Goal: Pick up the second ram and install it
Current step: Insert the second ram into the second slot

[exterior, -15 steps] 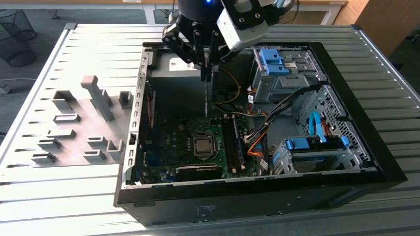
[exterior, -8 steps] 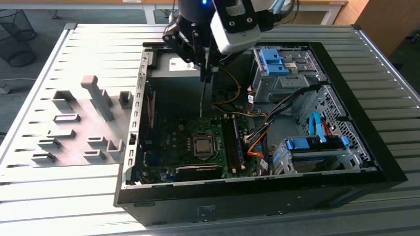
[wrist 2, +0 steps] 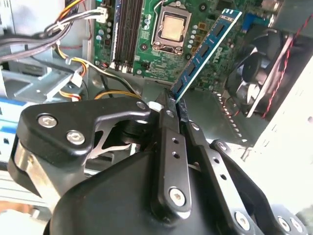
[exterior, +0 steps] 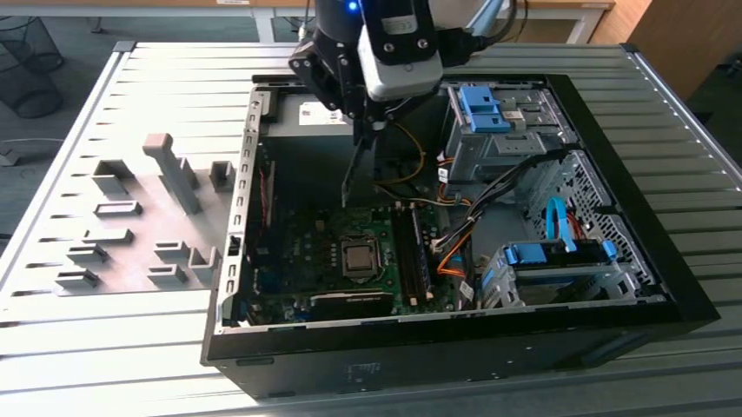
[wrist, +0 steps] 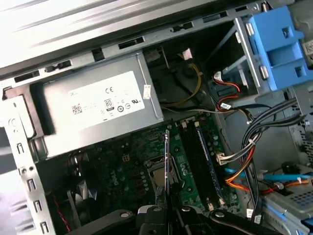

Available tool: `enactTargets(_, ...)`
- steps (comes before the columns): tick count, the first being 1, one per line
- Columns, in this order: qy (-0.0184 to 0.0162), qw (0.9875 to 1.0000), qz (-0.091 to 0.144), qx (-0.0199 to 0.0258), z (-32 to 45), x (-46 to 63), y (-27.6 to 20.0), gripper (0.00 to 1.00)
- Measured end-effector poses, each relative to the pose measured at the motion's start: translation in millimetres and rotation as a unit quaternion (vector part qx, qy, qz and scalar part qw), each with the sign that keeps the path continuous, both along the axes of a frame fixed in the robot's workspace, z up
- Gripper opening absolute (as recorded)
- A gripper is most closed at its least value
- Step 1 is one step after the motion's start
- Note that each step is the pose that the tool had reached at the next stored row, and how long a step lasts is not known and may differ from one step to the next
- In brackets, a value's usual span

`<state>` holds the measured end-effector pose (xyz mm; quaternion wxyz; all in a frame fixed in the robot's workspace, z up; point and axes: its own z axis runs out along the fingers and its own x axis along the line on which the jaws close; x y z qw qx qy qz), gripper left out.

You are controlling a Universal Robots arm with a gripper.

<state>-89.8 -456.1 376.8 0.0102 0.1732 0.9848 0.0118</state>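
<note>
Nearest: slatted grey table [exterior: 104,365], 1 open black PC case [exterior: 464,347] lying on it, motherboard [exterior: 313,252] facing up. Beside the case at the exterior view's left, grey fixture blocks [exterior: 174,174]. Beyond, floor [exterior: 87,26] with 1 wire bin [exterior: 29,52]. Gripper [wrist 2: 172,100]: 2 fingers [wrist 2: 168,142] closed narrow on 1 end of the second ram [wrist 2: 208,49], which hangs nearly upright inside the case, over the motherboard.

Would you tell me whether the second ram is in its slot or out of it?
Out: in the second wrist view the fingers grip the second ram by one end, apart from the memory slots.
</note>
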Motion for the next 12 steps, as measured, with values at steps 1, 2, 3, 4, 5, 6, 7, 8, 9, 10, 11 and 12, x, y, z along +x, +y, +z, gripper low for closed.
enactTargets(1,0.0000,1.0000,-0.010,0.0000,-0.4,0.0,0.0,0.14)
enactTargets(2,0.0000,0.9998,-0.019,0.0000,-0.6,0.0,0.0,0.14)
enactTargets(3,0.0000,0.9996,-0.027,-0.0001,-0.7,0.0,0.0,0.14)
enactTargets(4,0.0000,0.9995,-0.033,0.0000,-0.7,0.0,0.0,0.14)
enactTargets(5,0.0000,0.9995,-0.033,0.0000,-0.7,0.0,0.0,0.14)
enactTargets(6,0.0000,0.9995,-0.033,0.0000,-0.8,0.0,0.0,0.14)
enactTargets(7,0.0000,0.9995,-0.033,0.0000,-0.8,0.0,0.0,0.14)
enactTargets(8,0.0000,0.9994,-0.033,0.0000,-0.8,0.0,0.0,0.14)
enactTargets(9,0.0000,0.9994,-0.033,0.0000,-0.8,0.0,0.0,0.14)
enactTargets(10,0.0000,0.9994,-0.033,0.0000,-0.8,0.0,0.0,0.14)
enactTargets(11,0.0000,0.9994,-0.033,0.0000,-0.8,0.0,0.0,0.14)
enactTargets(12,0.0000,0.9994,-0.033,0.0000,-0.8,0.0,0.0,0.14)
